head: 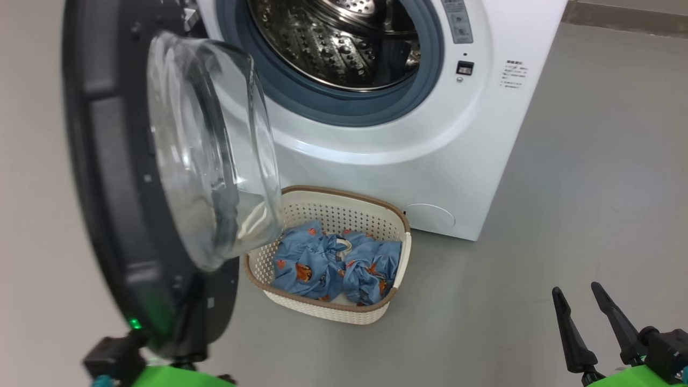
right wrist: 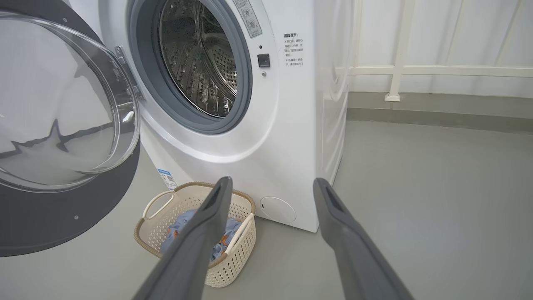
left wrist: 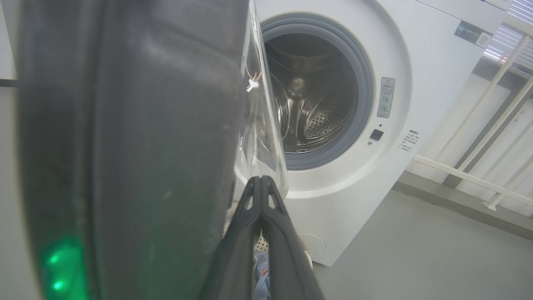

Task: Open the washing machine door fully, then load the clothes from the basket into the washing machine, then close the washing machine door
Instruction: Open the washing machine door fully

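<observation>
1. Door (head: 97,161) stands open, swung out to the L of the washer (head: 376,177). Its glass bowl (head: 209,150) bulges twd the opening. Wide black rim is close to the head cam.
2. Washer opening is uncovered: steel drum (head: 344,48) w/ grey-blue gasket (head: 333,107) around it. No clothes to be seen in the drum part that shows.
3. Basket (head: 322,312) sits on the floor (head: 564,188), right in front of the washer base, below the bowl's lower edge in head view. Can't tell if it touches the washer.
4. Clothes (head: 317,263) lie inside the basket as blue knotted bundles w/ orange figures.
5. L gripper (left wrist: 261,185): fingers together, tips meeting, nothing between them. It lies just beside the door (left wrist: 125,146), tips by the bowl's bottom edge. Can't tell if it touches the rim.
6. R gripper (head: 578,293): fingers apart, empty, low at R, over bare floor, well apart from basket and washer.
7. R wrist view: R gripper (right wrist: 271,183) points twd the washer (right wrist: 266,146) base. Its one finger crosses in front of the basket (right wrist: 233,258) and clothes (right wrist: 175,227).
8. Green glow (head: 134,323) on the rim's lower edge.
9. Blue sticker (right wrist: 167,178) on the washer front, just above the basket.
</observation>
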Motion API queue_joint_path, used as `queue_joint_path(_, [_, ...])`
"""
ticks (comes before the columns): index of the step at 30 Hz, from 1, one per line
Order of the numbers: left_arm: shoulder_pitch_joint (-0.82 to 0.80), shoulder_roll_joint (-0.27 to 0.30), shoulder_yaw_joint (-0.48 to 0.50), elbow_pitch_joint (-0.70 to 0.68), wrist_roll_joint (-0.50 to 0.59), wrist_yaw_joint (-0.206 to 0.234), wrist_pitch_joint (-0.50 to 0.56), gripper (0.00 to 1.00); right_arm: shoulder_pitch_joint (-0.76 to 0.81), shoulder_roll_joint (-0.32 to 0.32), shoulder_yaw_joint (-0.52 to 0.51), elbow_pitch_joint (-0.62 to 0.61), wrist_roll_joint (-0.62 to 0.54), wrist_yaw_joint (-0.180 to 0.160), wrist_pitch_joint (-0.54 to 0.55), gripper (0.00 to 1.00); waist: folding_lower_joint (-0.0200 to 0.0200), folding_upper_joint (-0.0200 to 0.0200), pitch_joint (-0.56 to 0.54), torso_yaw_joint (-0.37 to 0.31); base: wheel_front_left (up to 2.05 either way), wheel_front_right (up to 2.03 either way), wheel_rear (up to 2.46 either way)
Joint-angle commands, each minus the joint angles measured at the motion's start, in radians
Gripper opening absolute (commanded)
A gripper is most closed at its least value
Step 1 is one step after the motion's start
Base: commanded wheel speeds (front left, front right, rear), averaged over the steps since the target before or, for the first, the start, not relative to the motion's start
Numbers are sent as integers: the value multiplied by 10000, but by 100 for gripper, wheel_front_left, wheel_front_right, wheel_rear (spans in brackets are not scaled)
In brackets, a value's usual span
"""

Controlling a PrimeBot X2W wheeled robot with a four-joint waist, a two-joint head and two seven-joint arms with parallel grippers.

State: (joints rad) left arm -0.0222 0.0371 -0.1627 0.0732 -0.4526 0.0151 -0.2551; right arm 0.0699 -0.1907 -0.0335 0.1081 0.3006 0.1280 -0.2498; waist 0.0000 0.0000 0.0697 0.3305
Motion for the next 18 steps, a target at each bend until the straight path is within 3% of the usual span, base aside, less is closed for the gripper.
queue_joint_path(1, [-100, 293, 622, -288, 83, 176, -66, 0, -212, -200, 239, -273, -79, 27, -120, 100, 0, 0, 12, 62, 0, 0, 0])
queue_joint_path(7, [-9, 552, 1518, -403, 42, 435, -66, 0, -229, -200, 282, -299, -80, 27, -120, 100, 0, 0, 143, 200, 0, 0, 0])
queue_joint_path(18, [-734, 1038, 3345, 117, -123, 427, -66, 0, -535, -338, 407, -387, -111, 27, -120, 100, 0, 0, 822, 112, 0, 0, 0])
